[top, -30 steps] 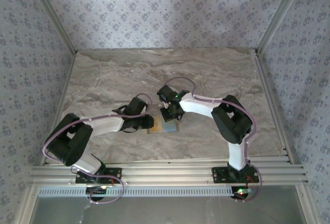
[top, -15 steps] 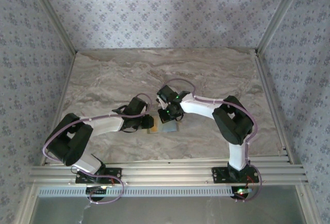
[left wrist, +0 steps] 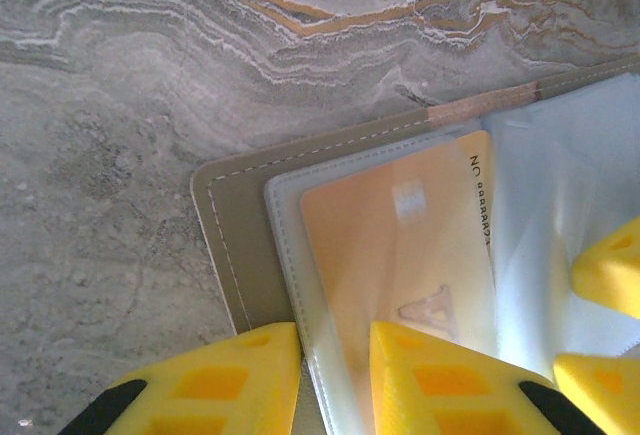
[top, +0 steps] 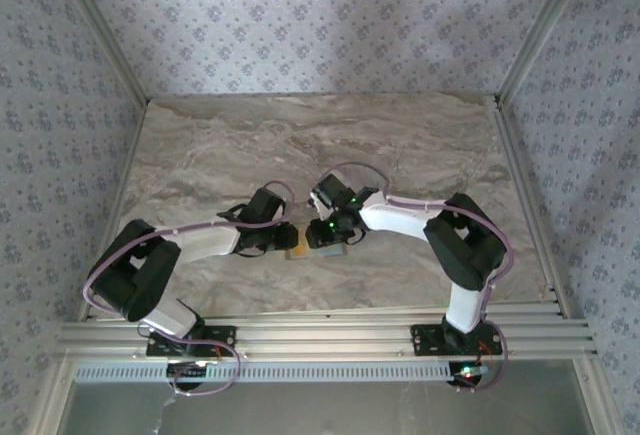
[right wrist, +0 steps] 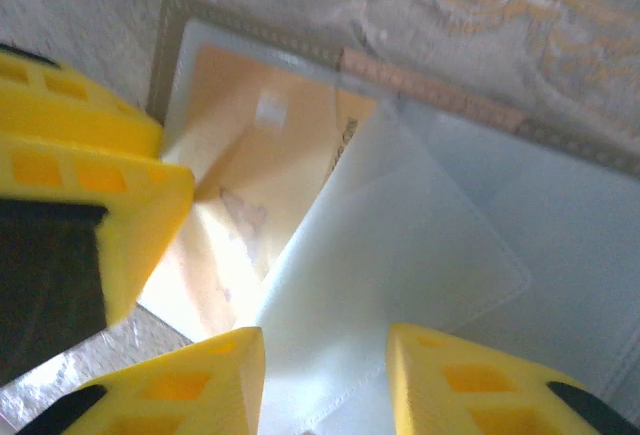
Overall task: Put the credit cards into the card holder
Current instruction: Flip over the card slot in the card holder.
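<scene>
The gray card holder (left wrist: 232,245) lies open on the marble table, its pale inside (right wrist: 590,215) facing up. One yellow-orange credit card (left wrist: 400,245) sits inside the clear sleeve on the left half (right wrist: 262,170). My left gripper (left wrist: 335,375) is partly open at that sleeve's near edge, with the card's corner between its fingers. My right gripper (right wrist: 325,385) is open, its fingers on either side of a loose clear sleeve leaf (right wrist: 400,245) that stands up from the middle. In the top view both grippers meet over the holder (top: 330,248).
The right gripper's yellow fingers (left wrist: 612,273) stand close to the left gripper, at the holder's right side. Bare marble table (top: 230,145) extends behind and to both sides. Patterned walls close in the table at the back and sides.
My right wrist has shifted slightly toward the near side, over the holder, and its elbow has swung to the right. The left arm has stayed still.
</scene>
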